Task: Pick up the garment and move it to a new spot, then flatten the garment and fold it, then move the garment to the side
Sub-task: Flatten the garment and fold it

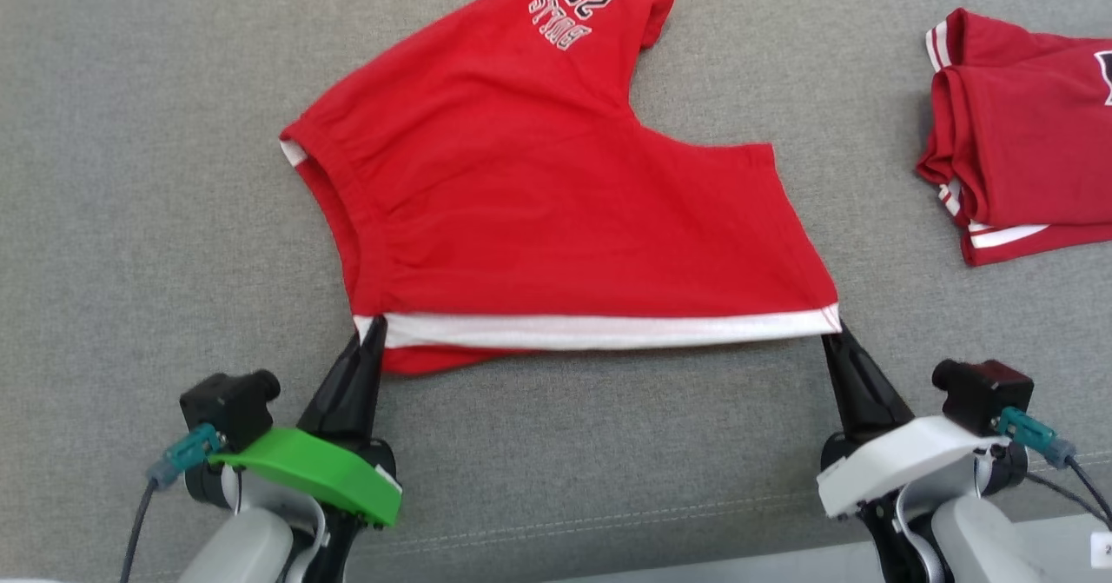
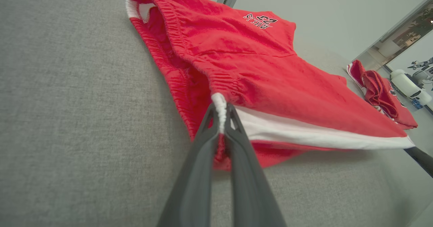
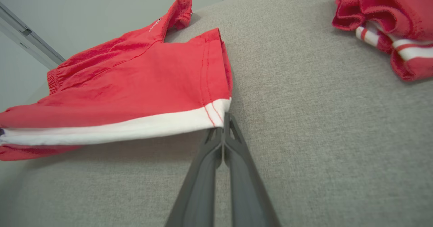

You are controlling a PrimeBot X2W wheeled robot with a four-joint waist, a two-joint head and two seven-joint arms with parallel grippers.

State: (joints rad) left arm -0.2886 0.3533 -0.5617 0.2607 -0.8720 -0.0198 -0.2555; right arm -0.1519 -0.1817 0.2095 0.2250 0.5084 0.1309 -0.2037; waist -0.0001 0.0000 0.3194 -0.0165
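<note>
The garment [image 1: 539, 183] is a pair of red shorts with a white side stripe and white lettering, spread on the grey cloth surface. Its near striped edge is lifted and stretched taut between both grippers. My left gripper [image 1: 373, 327] is shut on the waistband end of the stripe; the left wrist view has the white hem [image 2: 220, 108] pinched between the fingers of the left gripper [image 2: 221, 110]. My right gripper [image 1: 836, 329] is shut on the leg-hem corner, and in the right wrist view the right gripper [image 3: 224, 118] meets the white corner of the garment [image 3: 135, 81].
A second red garment [image 1: 1025, 131] with white stripes lies folded at the right edge of the surface, also as a red bundle [image 3: 389, 20] in the right wrist view. Bare grey cloth [image 1: 148, 175] spreads to the left and in front.
</note>
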